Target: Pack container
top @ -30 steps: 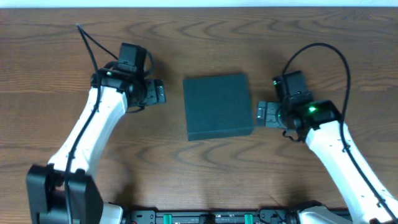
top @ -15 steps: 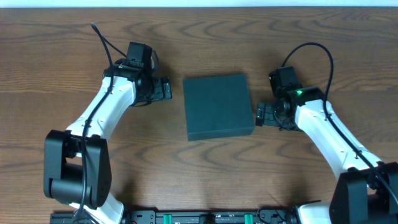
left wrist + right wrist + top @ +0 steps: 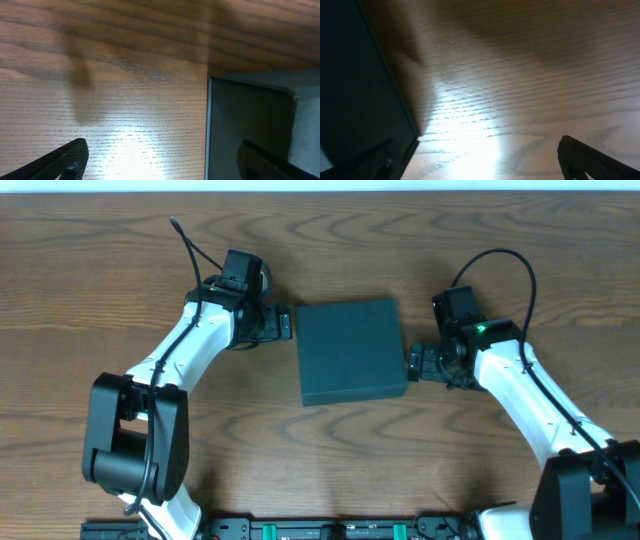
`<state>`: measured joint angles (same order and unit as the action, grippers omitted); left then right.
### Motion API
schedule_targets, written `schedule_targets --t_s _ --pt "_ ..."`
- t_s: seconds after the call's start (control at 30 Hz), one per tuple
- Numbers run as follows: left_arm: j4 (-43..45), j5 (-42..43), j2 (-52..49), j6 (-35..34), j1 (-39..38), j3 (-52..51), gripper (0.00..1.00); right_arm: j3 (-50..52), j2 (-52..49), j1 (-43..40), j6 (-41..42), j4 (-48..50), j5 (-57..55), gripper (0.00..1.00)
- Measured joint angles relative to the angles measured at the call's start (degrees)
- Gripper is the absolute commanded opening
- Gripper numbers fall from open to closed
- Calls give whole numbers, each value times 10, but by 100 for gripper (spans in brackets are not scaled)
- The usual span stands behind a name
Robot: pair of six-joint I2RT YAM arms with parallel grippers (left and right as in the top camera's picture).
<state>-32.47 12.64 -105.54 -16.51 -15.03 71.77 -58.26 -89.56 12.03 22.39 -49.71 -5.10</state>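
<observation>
The dark teal container (image 3: 350, 352) lies with its lid shut in the middle of the wooden table. My left gripper (image 3: 285, 323) is open at the box's left edge, near its far left corner. In the left wrist view (image 3: 165, 167) one finger (image 3: 65, 160) is over the table and the other (image 3: 265, 160) is in front of the container's wall (image 3: 245, 115). My right gripper (image 3: 414, 364) is open at the box's right edge. In the right wrist view (image 3: 480, 167) the container (image 3: 355, 75) fills the left side. No snack packets are in view.
The table's far edge (image 3: 320, 190) runs along the top. Black cables loop over each arm, left (image 3: 190, 242) and right (image 3: 500, 258). The arm bases and a black rail (image 3: 330, 530) sit at the near edge.
My left gripper has moved right until it reaches the container's left edge. My right gripper has moved down against the container's right edge. The container has not moved.
</observation>
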Motion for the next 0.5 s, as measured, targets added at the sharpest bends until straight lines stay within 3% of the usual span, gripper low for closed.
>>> schedule_targets --t_s 0.5 --pt "34 23 0 -2 -7 0 95 0 0 29 2 -8 0 99"
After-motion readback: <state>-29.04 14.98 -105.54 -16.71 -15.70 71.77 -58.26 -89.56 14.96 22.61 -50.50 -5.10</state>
